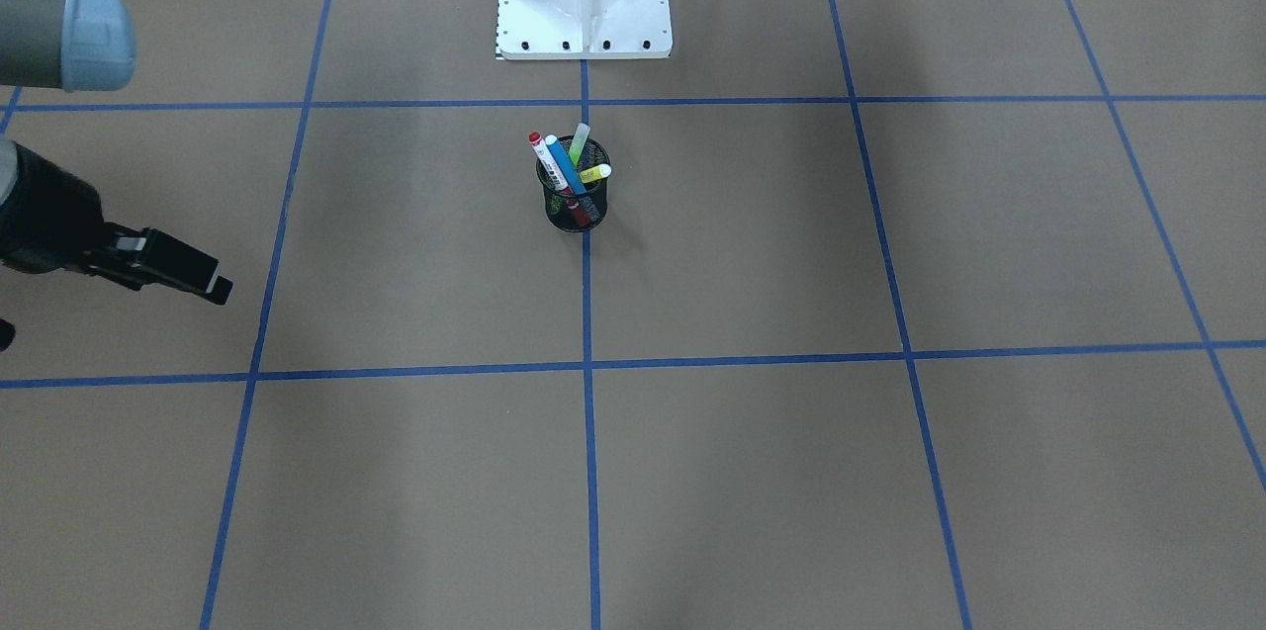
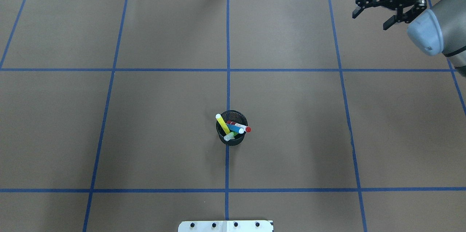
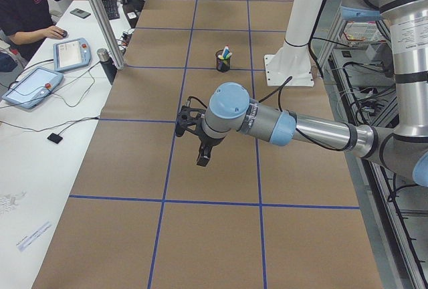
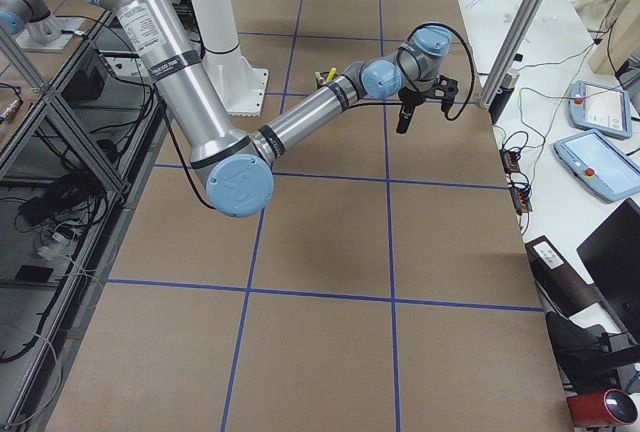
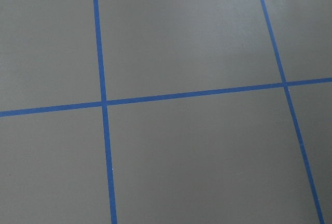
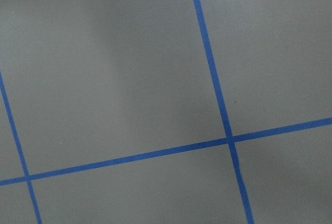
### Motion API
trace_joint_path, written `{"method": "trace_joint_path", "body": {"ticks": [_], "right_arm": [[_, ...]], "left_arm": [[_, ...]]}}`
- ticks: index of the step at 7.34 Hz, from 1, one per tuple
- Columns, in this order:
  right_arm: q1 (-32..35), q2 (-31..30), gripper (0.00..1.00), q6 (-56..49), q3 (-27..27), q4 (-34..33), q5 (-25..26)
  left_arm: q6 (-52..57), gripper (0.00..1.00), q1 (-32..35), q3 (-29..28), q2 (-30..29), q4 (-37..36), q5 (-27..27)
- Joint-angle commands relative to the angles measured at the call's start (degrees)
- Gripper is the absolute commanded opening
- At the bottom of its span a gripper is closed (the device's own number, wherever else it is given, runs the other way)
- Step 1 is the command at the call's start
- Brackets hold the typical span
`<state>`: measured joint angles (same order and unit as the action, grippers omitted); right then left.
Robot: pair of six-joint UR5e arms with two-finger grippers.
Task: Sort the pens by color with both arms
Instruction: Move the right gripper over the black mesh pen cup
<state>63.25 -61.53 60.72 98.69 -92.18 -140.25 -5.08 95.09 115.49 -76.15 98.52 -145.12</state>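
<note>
1. Front-facing view: a table (image 1: 752, 244) covered in brown paper is ruled into squares by blue tape lines (image 1: 587, 314). A white pedestal base (image 1: 584, 7) stands at its far edge. A black mesh cup (image 1: 576, 210) stands upright on the centre line in front of the base. All four pens lean inside it. The red-capped pen (image 1: 542, 151) and the blue pen (image 1: 564, 167) lie side by side, and the lime green pen (image 1: 579, 139) is behind them. The yellow pen (image 1: 596, 173) pokes over the rim. The right arm (image 1: 40, 37) comes in at the view's left edge, well apart from the cup.
2. Overhead view: the cup sits near the middle of the table, with the pens fanned across its mouth. The right gripper (image 2: 373, 17) hangs over the far right corner, its fingers spread wide with nothing between them.
3. Left-end view: the left arm (image 3: 301, 128) stretches across the near squares. The left gripper (image 3: 192, 143) points down above the paper, and I cannot tell from this angle whether its fingers are parted. The cup stands well beyond it, near the base. A person (image 3: 27, 1) sits at a side bench.
4. Right-end view: the right arm reaches over the table's far side with its gripper pointing down. The forearm hides most of the cup.
5. Left wrist view: brown paper and crossing tape lines.
6. Right wrist view: brown paper and crossing tape lines, seen at a tilt.
</note>
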Motion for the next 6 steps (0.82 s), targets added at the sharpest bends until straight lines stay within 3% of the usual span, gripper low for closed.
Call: {"method": "trace_joint_path", "body": {"ticks": [1, 4, 6], "right_arm": [[-5.1, 0.3, 1.0, 11.0, 0.5, 5.8, 1.0], [-9.8, 0.6, 1.0, 24.9, 1.0, 13.2, 2.8], [-14.2, 3.3, 1.0, 34.7, 2.7, 13.9, 7.0]], "left_arm": [[0.0, 1.0, 0.0, 0.2, 0.0, 0.0, -0.3], [0.0, 1.0, -0.1, -0.3, -0.4, -0.1, -0.3], [0.0, 1.0, -0.1, -0.3, -0.3, -0.1, -0.3]]}}
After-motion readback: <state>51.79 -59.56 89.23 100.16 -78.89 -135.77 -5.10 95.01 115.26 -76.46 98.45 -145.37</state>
